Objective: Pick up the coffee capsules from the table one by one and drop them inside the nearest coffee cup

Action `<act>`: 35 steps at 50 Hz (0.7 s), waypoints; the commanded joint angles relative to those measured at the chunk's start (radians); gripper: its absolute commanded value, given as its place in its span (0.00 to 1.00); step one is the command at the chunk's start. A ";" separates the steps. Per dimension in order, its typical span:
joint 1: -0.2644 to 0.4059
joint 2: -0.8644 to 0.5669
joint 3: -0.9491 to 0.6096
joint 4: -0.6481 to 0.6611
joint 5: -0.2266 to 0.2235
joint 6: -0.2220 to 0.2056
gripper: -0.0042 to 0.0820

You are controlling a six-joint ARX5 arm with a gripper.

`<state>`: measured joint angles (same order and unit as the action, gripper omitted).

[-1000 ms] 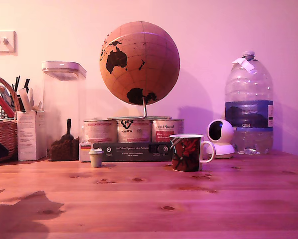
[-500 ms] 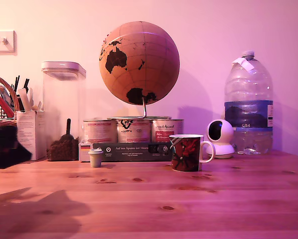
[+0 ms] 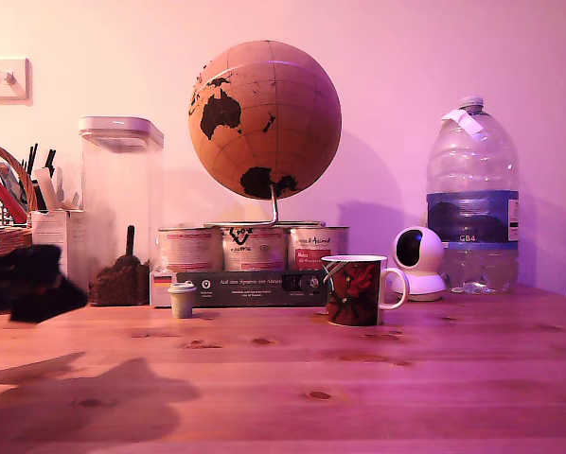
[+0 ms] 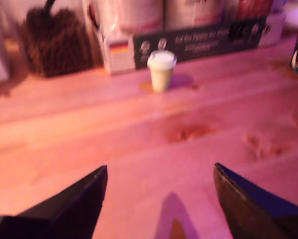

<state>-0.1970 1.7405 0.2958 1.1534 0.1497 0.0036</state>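
Observation:
A tiny cream coffee capsule (image 3: 182,299) stands upright on the wooden table (image 3: 292,378), just in front of a dark flat box. In the wrist view the capsule (image 4: 161,70) sits well ahead of my gripper (image 4: 160,172), whose two dark fingers stand wide apart with nothing between them. In the exterior view my gripper (image 3: 37,282) shows as a dark blurred shape at the exterior view's left, above the table and left of the capsule. The coffee cup (image 3: 357,290), dark with a red leafy pattern and white handle, stands to the exterior view's right of the capsule.
Behind the capsule lie a dark flat box (image 3: 252,287) and three round tins (image 3: 253,248) under a globe (image 3: 265,118). A clear canister (image 3: 122,203), a white carton (image 3: 58,255) and a basket stand at the left. A white camera (image 3: 419,262) and a water bottle (image 3: 471,199) stand at the right.
My gripper has come in from the exterior view's left edge and moved right toward the capsule; its shadow on the table has grown. Capsule and cup have not moved.

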 commanded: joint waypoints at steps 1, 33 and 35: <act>-0.008 0.054 0.025 0.010 0.000 0.005 0.75; -0.051 0.314 0.188 0.165 0.000 0.004 0.75; -0.053 0.319 0.198 0.164 0.000 0.004 0.75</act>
<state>-0.2428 2.0396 0.4850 1.3083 0.1490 0.0036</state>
